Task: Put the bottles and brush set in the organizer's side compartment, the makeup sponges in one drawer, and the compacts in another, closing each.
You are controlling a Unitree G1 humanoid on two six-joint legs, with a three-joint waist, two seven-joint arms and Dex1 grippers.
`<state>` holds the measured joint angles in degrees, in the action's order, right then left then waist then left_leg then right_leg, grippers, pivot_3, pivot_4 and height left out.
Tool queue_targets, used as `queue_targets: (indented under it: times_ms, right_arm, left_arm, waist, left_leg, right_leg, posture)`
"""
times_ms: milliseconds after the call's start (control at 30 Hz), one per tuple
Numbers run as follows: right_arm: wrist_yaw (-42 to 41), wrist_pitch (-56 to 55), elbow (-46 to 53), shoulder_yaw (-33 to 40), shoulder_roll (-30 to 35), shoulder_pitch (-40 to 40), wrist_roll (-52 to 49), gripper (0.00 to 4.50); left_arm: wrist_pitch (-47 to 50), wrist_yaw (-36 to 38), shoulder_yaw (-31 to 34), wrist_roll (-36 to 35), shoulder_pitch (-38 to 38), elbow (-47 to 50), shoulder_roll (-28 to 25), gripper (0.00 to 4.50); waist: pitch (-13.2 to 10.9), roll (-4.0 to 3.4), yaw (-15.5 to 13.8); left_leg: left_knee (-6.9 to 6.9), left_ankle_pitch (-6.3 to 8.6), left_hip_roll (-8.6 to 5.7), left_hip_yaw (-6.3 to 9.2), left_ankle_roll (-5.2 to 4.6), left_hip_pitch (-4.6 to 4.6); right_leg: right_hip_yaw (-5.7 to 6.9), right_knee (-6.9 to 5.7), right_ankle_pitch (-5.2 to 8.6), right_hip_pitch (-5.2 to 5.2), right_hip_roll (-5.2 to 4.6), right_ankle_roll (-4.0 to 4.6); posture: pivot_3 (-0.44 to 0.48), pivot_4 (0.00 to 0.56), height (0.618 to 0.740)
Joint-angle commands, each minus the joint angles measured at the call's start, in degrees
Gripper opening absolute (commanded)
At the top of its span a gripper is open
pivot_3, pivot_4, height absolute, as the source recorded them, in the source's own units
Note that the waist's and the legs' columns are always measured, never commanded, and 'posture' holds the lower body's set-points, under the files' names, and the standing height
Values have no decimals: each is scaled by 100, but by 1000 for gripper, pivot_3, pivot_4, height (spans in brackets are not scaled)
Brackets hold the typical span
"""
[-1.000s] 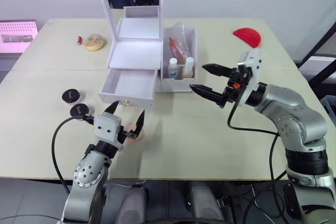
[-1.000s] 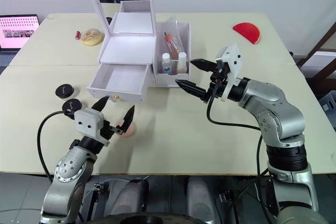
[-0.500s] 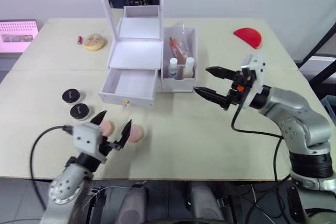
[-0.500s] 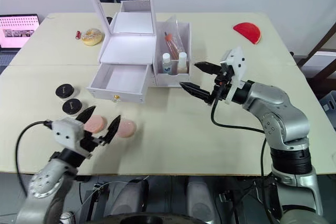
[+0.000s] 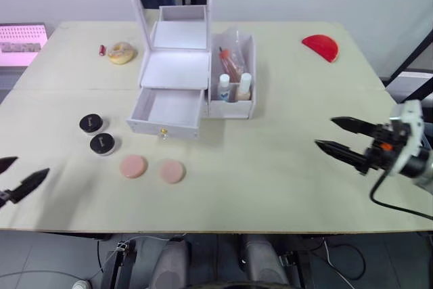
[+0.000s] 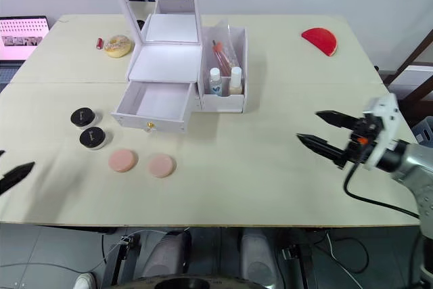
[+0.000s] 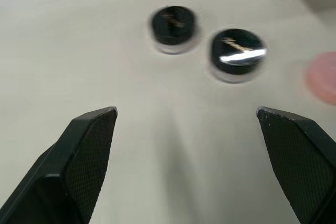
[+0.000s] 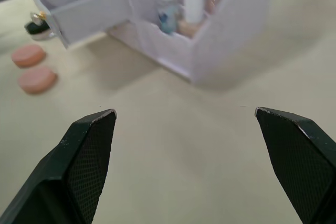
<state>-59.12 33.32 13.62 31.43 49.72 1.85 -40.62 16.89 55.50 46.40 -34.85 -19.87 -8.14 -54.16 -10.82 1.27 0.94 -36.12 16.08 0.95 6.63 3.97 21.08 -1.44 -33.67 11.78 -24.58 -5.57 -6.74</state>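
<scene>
Nearby, a doughnut (image 5: 122, 53) and red wedge (image 5: 321, 47) flank the organizer (image 5: 174, 72); both grippers' fingers (image 5: 345, 124) spread wide, empty.

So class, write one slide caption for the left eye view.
White organizer with one drawer open, two pink sponges and two black compacts lying on the table.

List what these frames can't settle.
- Brush set: sits in a clear bag in the side compartment; contents too small and glare-covered in the eye views, cut off by the frame edge in the right wrist view.
- Lower drawers: the open drawer overhangs the front, hiding how many lie beneath.
- Compacts: lid lettering blurred in the left wrist view.
- Left claw: cut by the frame edge in the eye views.
</scene>
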Motion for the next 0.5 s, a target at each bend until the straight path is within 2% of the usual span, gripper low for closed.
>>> queue_targets:
  times_ms: [33, 200, 500]
  right_arm:
    - [-158, -297, -303, 577, 147, 159, 72, 4500]
    - [-215, -516, -597, 748, 170, 318, 181, 4500]
    - [-38, -567, -509, 651, 26, 355, 169, 4500]
  left_arm:
    - [-167, 400, 249, 98, 336, -759, -441, 4469]
    - [-395, 649, 129, 275, 772, -1425, -640, 4469]
    - [-456, 829, 75, 422, 993, -1527, -621, 4469]
  waist:
    - [1, 1, 7]
    - [0, -1, 43]
    - [0, 0, 17]
  left_leg:
    - [0, 0, 0, 0, 0, 1]
    - [8, 0, 1, -1, 1, -1]
    - [13, 0, 2, -2, 0, -1]
  right_leg:
    - [0, 0, 0, -1, 0, 0]
    - [1, 0, 0, -4, 0, 0]
    - [1, -1, -3, -5, 0, 2]
  posture:
    - [0, 150, 739]
    - [0, 150, 739]
    - [0, 150, 739]
